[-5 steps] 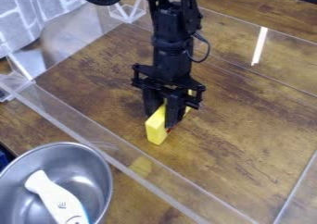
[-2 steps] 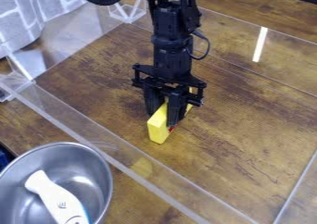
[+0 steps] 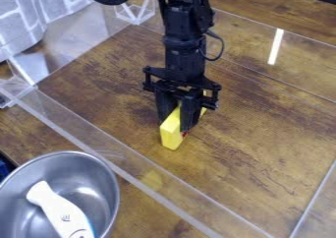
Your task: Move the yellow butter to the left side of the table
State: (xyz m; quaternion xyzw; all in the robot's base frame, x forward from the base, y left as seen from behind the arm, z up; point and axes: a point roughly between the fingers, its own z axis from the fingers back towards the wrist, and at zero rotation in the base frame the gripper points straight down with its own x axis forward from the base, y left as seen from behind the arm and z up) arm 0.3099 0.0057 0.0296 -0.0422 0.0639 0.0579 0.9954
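Observation:
The yellow butter (image 3: 171,130) is a narrow bright-yellow stick standing tilted on the dark wood-grain table (image 3: 262,134), near the front acrylic wall. My gripper (image 3: 178,118) comes straight down from above and is shut on the butter's middle, with its ends showing on either side of the black fingers. The lower end of the stick shows below the fingertips, at or just above the wood.
A clear acrylic wall (image 3: 118,158) runs along the table's front-left edge. Outside it, at the lower left, a round steel bowl (image 3: 53,198) holds a white object (image 3: 55,205). A grey cloth with a white brick pattern hangs at the upper left.
The gripper and the butter have shifted slightly to the right. The grip has stayed shut.

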